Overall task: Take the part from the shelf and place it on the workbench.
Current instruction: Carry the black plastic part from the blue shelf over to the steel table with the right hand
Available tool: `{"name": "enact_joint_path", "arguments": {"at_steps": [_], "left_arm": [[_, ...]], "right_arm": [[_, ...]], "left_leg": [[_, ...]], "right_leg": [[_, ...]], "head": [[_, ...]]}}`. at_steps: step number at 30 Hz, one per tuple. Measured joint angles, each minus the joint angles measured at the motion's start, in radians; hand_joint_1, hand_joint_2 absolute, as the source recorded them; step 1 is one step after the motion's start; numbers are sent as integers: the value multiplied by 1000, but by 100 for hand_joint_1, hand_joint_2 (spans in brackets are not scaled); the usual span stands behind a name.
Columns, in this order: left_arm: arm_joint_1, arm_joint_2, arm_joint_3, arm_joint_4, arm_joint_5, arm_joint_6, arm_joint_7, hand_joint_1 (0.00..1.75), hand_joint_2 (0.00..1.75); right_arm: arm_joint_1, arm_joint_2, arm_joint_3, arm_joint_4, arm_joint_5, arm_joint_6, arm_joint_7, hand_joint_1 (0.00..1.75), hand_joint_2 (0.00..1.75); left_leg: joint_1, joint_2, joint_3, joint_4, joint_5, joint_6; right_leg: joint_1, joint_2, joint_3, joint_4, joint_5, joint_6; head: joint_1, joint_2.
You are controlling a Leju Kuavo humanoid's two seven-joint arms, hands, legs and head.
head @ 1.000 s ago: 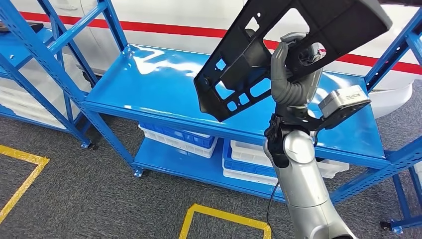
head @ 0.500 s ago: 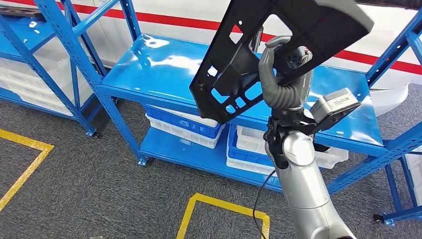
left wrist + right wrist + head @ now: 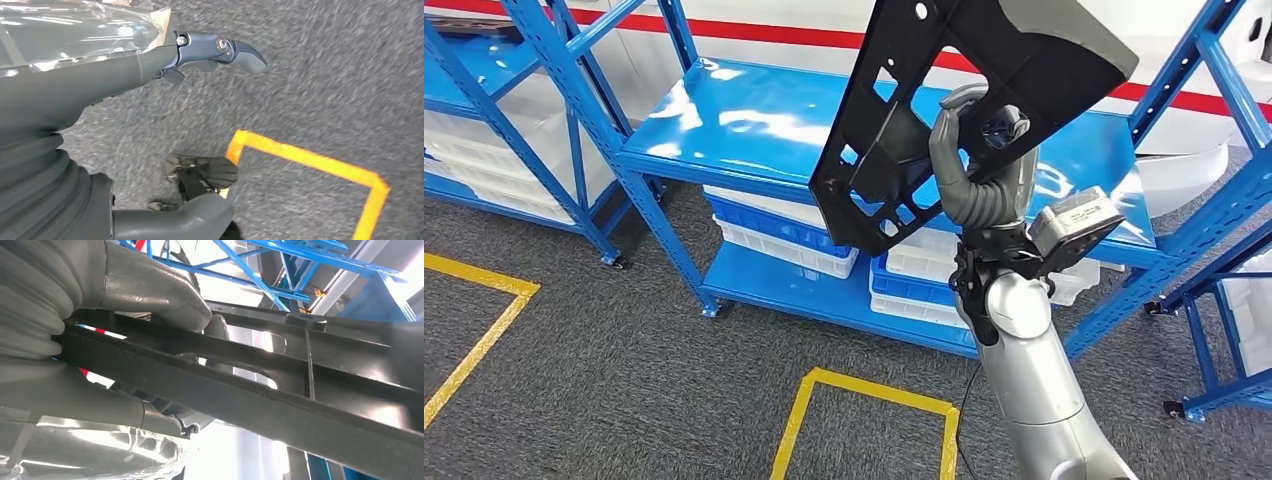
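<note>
High at twelve o'clock in the head view, one large flat black plastic panel part (image 3: 964, 110), pierced with cut-outs, is carried aloft by the right hand (image 3: 977, 165), whose thumb and fingers clamp one of the panel's inner bars from both sides; the right wrist view shows that same bar (image 3: 240, 390) wedged between the thick grey thumb and the darker fingers. The panel's long axis runs from about seven o'clock to one o'clock, tilted steeply, its lower corner hanging in front of the blue steel shelf (image 3: 754, 120), clear of the shelf deck. No bench appears, so the carry looks only part done, and the next move likely calls for turning toward it. The left hand (image 3: 150, 75) hangs over grey carpet with yellow tape lines (image 3: 305, 160), holding nothing, fingers loosely apart. Counted: one panel, at least six stacked blue and white bins (image 3: 784, 240) on the lower deck.
</note>
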Motion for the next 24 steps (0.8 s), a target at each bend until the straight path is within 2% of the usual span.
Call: {"name": "enact_joint_path", "arguments": {"at_steps": [1, 2, 3, 4, 5, 6, 7, 8, 10, 12, 14, 16, 17, 18, 19, 20, 21, 22, 23, 24], "left_arm": [[1, 0, 0, 0, 0, 0, 1, 0, 175], [2, 0, 0, 0, 0, 0, 1, 0, 175], [2, 0, 0, 0, 0, -1, 2, 0, 175], [2, 0, 0, 0, 0, -2, 2, 0, 175], [2, 0, 0, 0, 0, -3, 3, 0, 175], [2, 0, 0, 0, 0, -5, 2, 0, 175], [2, 0, 0, 0, 0, -6, 0, 0, 175], [3, 0, 0, 0, 0, -7, -2, 0, 175], [4, 0, 0, 0, 2, -7, -6, 0, 175], [5, 1, 0, 0, 6, -7, -8, 0, 175], [6, 1, 0, 0, 7, -8, -9, 0, 175], [9, 2, 0, 0, 7, -8, -10, 0, 175], [11, 3, 0, 0, 7, -8, -10, 0, 175], [13, 3, 0, 0, 7, -8, -11, 0, 175], [15, 3, 0, 0, 7, -8, -13, 0, 175], [16, 3, 0, 0, 7, -8, -14, 0, 175], [16, 3, 0, 0, 6, -8, -16, 0, 175], [16, 2, 0, 0, 6, -8, -17, 0, 175], [16, 2, 0, 0, 6, -8, -18, 0, 175], [17, 2, 0, 0, 6, -8, -20, 0, 175]], "right_arm": [[4, 0, 0, 0, 0, 1, -2, 175, 175], [9, -2, 0, 0, 0, 1, -4, 175, 175], [12, -3, 0, 0, 0, 2, -6, 175, 175], [15, -4, 0, 0, 1, 2, -7, 175, 175], [16, -5, 0, 0, 1, 2, -7, 175, 175], [16, -6, 0, -1, 2, 2, -8, 175, 175], [15, -6, 0, -2, 3, 2, -9, 175, 175], [15, -6, 0, -2, 5, 2, -10, 175, 175], [15, -7, 1, -3, 9, 2, -12, 175, 175], [15, -10, 3, -3, 12, 2, -13, 175, 175], [16, -14, 5, -3, 14, 1, -15, 175, 175], [19, -18, 7, -3, 15, 1, -16, 175, 175], [21, -20, 8, -3, 15, 1, -16, 175, 175], [23, -22, 9, -3, 15, 1, -17, 175, 175], [24, -24, 10, -3, 16, 0, -18, 175, 175], [24, -26, 10, -3, 16, 0, -19, 175, 175], [24, -27, 11, -3, 17, -1, -20, 175, 175], [24, -29, 12, -3, 18, -2, -22, 175, 175], [25, -30, 13, -3, 18, -2, -23, 175, 175], [25, -31, 14, -3, 18, -2, -23, 175, 175]], "left_leg": [[3, 0, -13, 61, -25, -5], [5, 0, -13, 95, -29, -9], [8, 0, 7, 91, -14, -11], [12, 0, 46, 47, 11, -13], [15, 0, 99, -24, 31, -13], [16, 0, 151, -100, 39, -12], [15, -1, 188, -157, 40, -9], [12, -3, 206, -190, 34, -4], [6, -5, 202, -202, 37, 13], [4, -6, 192, -209, 54, 36], [2, -9, 177, -214, 72, 53], [-2, -15, 159, -213, 85, 58], [-4, -19, 151, -212, 90, 58], [-5, -25, 145, -212, 95, 57], [-6, -31, 142, -212, 100, 55], [-7, -38, 139, -211, 103, 53], [-9, -46, 136, -209, 106, 49], [-10, -52, 132, -208, 109, 45], [-11, -58, 127, -206, 113, 39], [-11, -64, 122, -205, 117, 33]], "right_leg": [[1, 0, -12, 1, 9, 1], [2, 0, -24, 2, 18, 3], [1, 0, -35, 4, 25, 7], [0, 0, -44, 6, 31, 11], [0, 0, -51, 9, 35, 15], [1, 1, -58, 12, 38, 21], [3, 0, -62, 15, 42, 27], [6, -1, -66, 18, 46, 33], [8, -4, -71, 17, 56, 49], [7, -5, -90, 40, 42, 55], [6, -3, -138, 143, -17, 46], [5, -1, -190, 280, -80, 40], [5, -1, -199, 314, -93, 43], [6, 0, -184, 307, -90, 49], [6, 3, -148, 256, -74, 56], [6, 11, -99, 178, -50, 61], [7, 27, -53, 99, -32, 61], [8, 39, -20, 42, -19, 57], [10, 48, -5, 12, -13, 51], [13, 50, -3, 5, -12, 44]], "head": [[0, 0], [0, 0], [0, 0], [0, 0], [-1, 0], [-1, 0], [0, 0], [0, 0], [2, 0], [4, 0], [6, 0], [7, 0], [7, 0], [7, 0], [7, 0], [8, 0], [7, 0], [7, 0], [7, 0], [6, 0]]}}
